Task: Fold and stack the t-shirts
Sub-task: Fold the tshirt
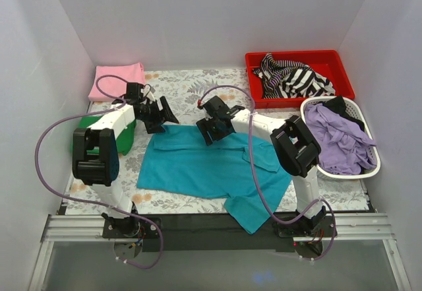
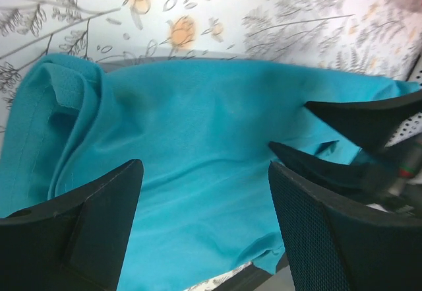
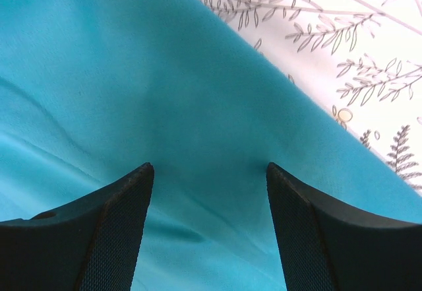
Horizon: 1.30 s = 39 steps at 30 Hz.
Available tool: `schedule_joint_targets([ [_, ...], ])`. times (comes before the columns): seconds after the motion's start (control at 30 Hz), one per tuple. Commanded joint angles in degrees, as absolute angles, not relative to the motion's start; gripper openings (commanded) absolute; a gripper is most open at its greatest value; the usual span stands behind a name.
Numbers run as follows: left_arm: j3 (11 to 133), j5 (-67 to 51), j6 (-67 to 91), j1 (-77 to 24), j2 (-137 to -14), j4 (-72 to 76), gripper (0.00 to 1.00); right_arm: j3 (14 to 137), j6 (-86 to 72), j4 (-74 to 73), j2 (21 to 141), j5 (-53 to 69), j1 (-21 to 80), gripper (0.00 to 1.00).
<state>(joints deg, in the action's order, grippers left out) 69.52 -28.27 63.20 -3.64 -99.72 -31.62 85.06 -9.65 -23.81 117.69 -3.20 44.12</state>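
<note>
A teal t-shirt lies spread on the floral table cover, one part hanging over the near edge. My left gripper is open just above the shirt's far left corner; in its wrist view the teal cloth fills the space between the jaws. My right gripper is open over the shirt's far edge, its fingertips touching the teal cloth. A folded pink t-shirt lies at the far left. A folded green t-shirt lies left, partly hidden by my left arm.
A red bin with striped black-and-white cloth stands at the far right. A white basket holds purple and black clothes at the right. White walls enclose the table. The right gripper's fingers show in the left wrist view.
</note>
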Motion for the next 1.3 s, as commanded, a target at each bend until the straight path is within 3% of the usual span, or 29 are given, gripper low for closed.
schedule_joint_targets([
  [0.0,66.6,-31.7,63.5,-3.8,-102.0,-28.3,0.75,87.7,-9.3,-22.2,119.1,-3.1,43.2,0.75],
  [0.23,65.5,-27.3,63.5,-3.8,-103.4,-26.6,0.76,86.5,-9.1,-22.1,119.2,-2.4,42.9,0.75],
  [0.47,65.2,-11.5,61.9,-3.8,-103.4,-30.3,0.77,82.6,-9.8,-21.7,119.2,-2.8,42.7,0.75],
  [0.7,65.1,-3.5,61.7,-3.9,-104.2,-33.0,0.78,81.5,-10.8,-21.3,119.0,-1.3,42.5,0.75],
  [1.0,69.8,-18.7,61.3,-3.9,-99.8,-27.4,0.78,82.3,-10.5,-20.9,119.4,1.3,42.5,0.75],
  [1.27,73.3,-28.4,64.3,-3.9,-103.3,-22.8,0.78,82.4,-10.7,-20.7,120.2,2.4,42.5,0.75],
])
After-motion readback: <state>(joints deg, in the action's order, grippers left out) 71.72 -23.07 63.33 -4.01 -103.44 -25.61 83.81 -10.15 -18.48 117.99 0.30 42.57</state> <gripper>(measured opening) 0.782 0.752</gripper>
